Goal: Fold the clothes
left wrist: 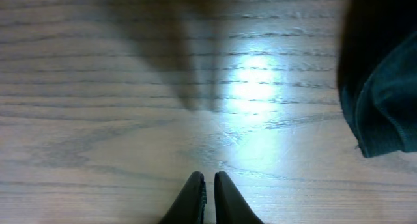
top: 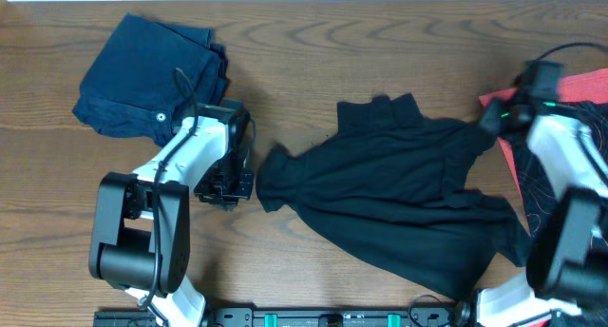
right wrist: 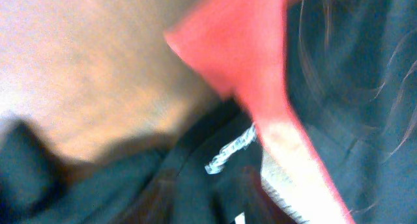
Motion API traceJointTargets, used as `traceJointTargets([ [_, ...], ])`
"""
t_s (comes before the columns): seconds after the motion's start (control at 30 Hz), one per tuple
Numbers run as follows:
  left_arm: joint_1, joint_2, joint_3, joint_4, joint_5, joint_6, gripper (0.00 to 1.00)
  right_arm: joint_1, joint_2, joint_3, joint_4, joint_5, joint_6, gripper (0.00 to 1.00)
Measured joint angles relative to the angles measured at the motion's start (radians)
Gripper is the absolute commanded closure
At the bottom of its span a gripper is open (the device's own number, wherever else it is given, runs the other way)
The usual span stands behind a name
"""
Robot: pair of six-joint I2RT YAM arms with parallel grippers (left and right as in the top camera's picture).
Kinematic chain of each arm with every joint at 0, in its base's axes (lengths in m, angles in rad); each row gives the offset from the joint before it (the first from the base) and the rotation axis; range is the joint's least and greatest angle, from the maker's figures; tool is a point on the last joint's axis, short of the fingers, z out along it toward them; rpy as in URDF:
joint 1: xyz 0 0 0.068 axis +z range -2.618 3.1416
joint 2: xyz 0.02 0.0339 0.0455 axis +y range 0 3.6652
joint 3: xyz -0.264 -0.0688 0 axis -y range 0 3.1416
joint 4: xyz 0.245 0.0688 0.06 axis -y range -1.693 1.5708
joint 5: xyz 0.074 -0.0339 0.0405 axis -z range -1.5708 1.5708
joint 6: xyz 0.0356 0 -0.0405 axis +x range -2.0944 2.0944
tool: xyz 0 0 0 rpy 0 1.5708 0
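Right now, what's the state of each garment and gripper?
black T-shirt: unfolded, crumpled, mid-table.
navy garment: folded, back left.
red garment: bunched at the right edge, partly hidden.
left gripper: shut, empty, over bare table.
right gripper: at the T-shirt's right edge; open or shut unclear.

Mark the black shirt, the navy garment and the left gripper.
black shirt (top: pixel 399 189): overhead, middle of its crumpled body.
navy garment (top: pixel 142 75): overhead, centre of the folded pile.
left gripper (left wrist: pixel 209 185): left wrist, between the shut fingertips.
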Motion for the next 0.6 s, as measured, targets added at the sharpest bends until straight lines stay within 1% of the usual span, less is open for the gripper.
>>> traceJointTargets([
  [0.1,0.007,0.0,0.0,0.011,0.026,0.0,0.91,-0.026,-0.079,0.015,0.011,-0.121,-0.037,0.49],
  [0.17,0.006,0.0,0.0,0.019,0.059,0.004,0.84,-0.024,-0.109,0.021,0.012,-0.208,-0.072,0.45],
  [0.27,0.006,-0.002,0.002,0.045,0.133,0.016,0.71,-0.006,-0.114,0.022,-0.02,-0.316,-0.132,0.39],
  [0.3,0.006,-0.006,0.002,0.063,0.165,0.023,0.64,0.008,-0.109,0.022,-0.04,-0.336,-0.149,0.38],
  [0.37,0.006,-0.023,0.002,0.107,0.228,0.032,0.49,0.05,-0.092,0.022,-0.071,-0.346,-0.173,0.36],
  [0.43,0.006,-0.05,0.002,0.156,0.29,0.039,0.32,0.101,-0.062,0.022,-0.079,-0.338,-0.176,0.35],
  [0.47,0.006,-0.064,0.004,0.182,0.319,0.043,0.29,0.121,-0.045,0.022,-0.078,-0.333,-0.174,0.34],
  [0.53,0.004,-0.089,0.007,0.238,0.367,0.047,0.2,0.167,0.006,0.022,-0.074,-0.314,-0.159,0.33],
  [0.6,-0.002,-0.099,0.011,0.29,0.397,0.05,0.14,0.198,0.063,0.022,-0.062,-0.287,-0.124,0.33],
])
